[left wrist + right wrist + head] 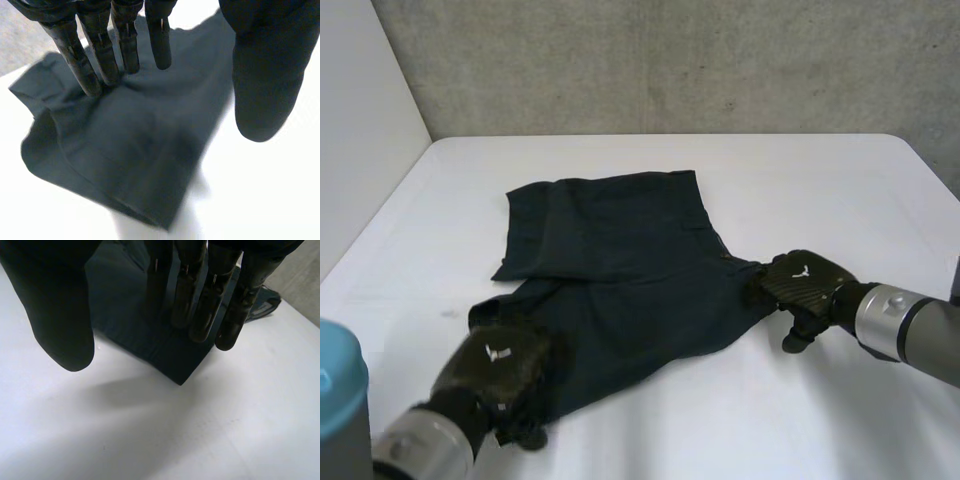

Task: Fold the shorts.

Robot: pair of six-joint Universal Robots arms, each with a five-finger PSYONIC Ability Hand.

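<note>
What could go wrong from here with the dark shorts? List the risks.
1. The left hand moves with straight fingers above the dark fabric shorts, thumb apart over the white table; a lift could leave the cloth behind.
2. The right hand lies at the shorts' corner without pinching; it may slip.
3. Cloth near the left hand is rumpled; folding could trap creases.

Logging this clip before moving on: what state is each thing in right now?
Shorts: spread on the table, one layer lying askew over another.
Left robot hand: open, straight fingers moving over the shorts' near corner.
Right robot hand: open, straight fingers at the shorts' side corner.
</note>
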